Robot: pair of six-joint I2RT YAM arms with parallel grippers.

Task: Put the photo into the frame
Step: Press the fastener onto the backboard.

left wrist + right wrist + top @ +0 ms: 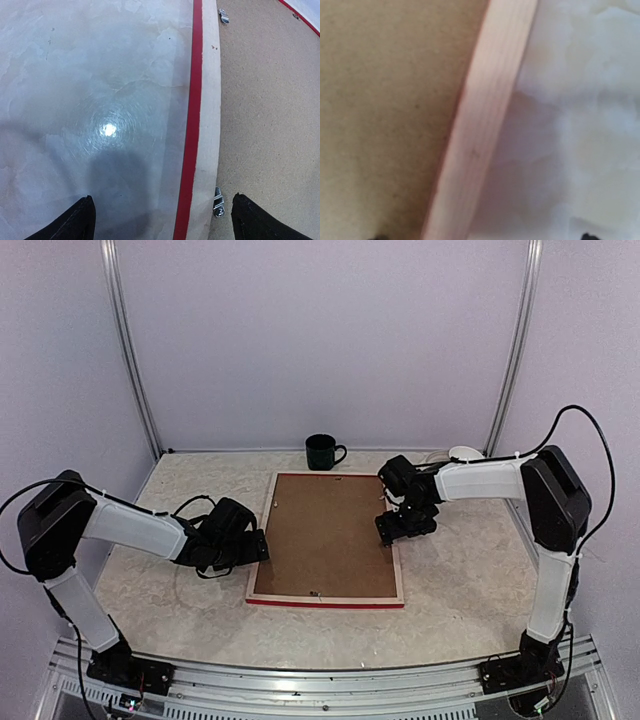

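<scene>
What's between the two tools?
The frame, back up with its brown board showing, fills the gap between left tool and right tool, seen from the top view.

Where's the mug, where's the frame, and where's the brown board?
mug (pixel 321 453), top view, on its dark body.
frame (pixel 325 602), top view, on its red near edge.
brown board (pixel 325 535), top view, on its middle.

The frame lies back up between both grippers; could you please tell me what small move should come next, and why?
Probably lower the right gripper slightly and close it on the frame's right rail: its jaws stand open astride that pale wood edge, the left gripper likewise straddles the left edge, and the backing board sits in place.
</scene>
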